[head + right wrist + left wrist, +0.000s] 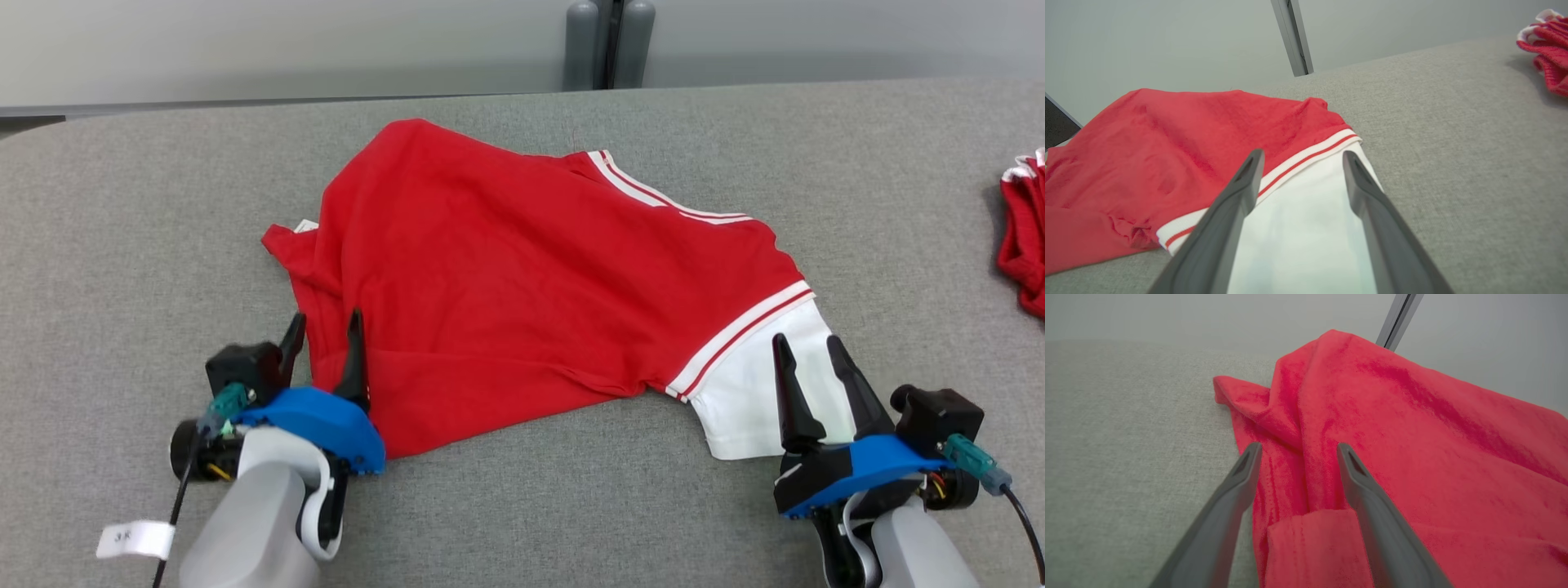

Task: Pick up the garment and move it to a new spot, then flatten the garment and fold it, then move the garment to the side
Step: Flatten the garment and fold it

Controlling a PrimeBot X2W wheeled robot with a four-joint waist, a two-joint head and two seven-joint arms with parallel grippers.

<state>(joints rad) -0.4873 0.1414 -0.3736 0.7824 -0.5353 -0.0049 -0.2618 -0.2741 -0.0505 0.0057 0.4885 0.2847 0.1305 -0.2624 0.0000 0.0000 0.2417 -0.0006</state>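
Spreading across the wide grey fabric-covered desk (pixel 522 506), the red short-sleeved garment with white striped trim (pixel 522 278) lies rumpled and only partly flat near the desk's middle. Its white sleeve panel (pixel 759 392) forms the garment's near right corner, and a bunched red fold forms its near left corner.

At that near left corner sits the left gripper (pixel 326 317), its jaws wide apart. One dark finger lies along the cloth's outer edge and the other stands over the red cloth. In the left wrist view a turned-over red hem lies loose between the two fingers (pixel 1241 486), pinched by neither.

At the garment's near right corner the right gripper (pixel 807 340) also stands wide, both fingers reaching over the white sleeve panel and clamping nothing. Whether they touch the cloth I cannot tell.

Well to the right of the garment lies a smaller red and white bundle of cloth (pixel 1024 237). Nearer than the garment's left corner, a small white paper label (pixel 135 539) hangs on the left arm's black cable.
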